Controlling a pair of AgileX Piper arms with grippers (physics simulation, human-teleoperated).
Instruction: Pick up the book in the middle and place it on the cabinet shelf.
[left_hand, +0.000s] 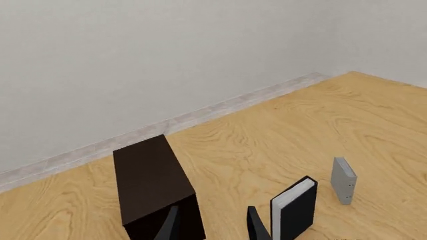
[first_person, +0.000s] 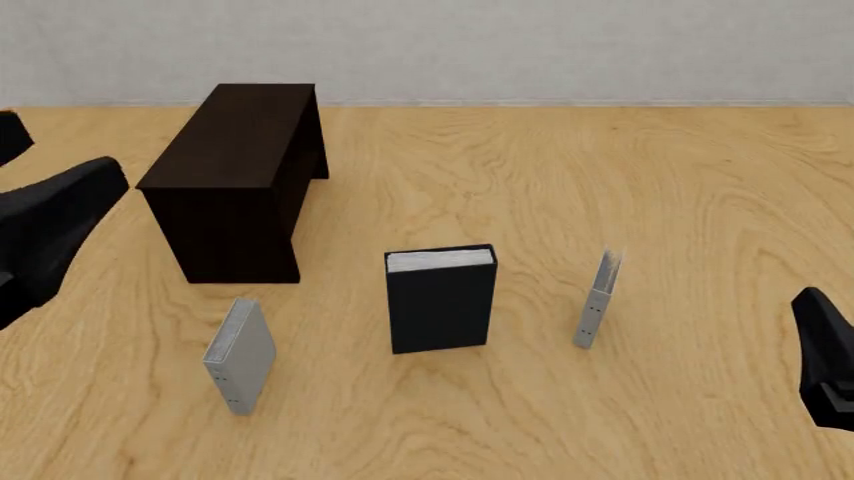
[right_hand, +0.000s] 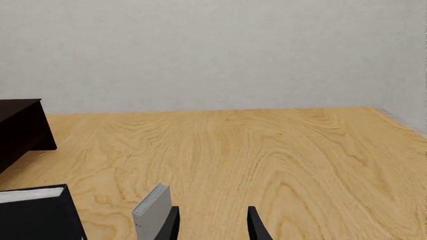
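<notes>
1. The book (first_person: 441, 300) stands upright mid-table, white page edge on top, between two thin grey books (first_person: 240, 355) (first_person: 597, 300)
2. I see the cabinet shelf (first_person: 240, 180) behind it to the left, well apart
3. My left gripper (left_hand: 212, 225) is empty, fingers parted, the book still well away, ahead and to the right
4. My right gripper (right_hand: 212, 225) is likewise parted and empty, the book off to its side

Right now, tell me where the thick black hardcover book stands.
In the front view, the thick black hardcover book stands upright mid-table between two thin grey books, in front and to the right of the dark brown wooden cabinet.
</notes>
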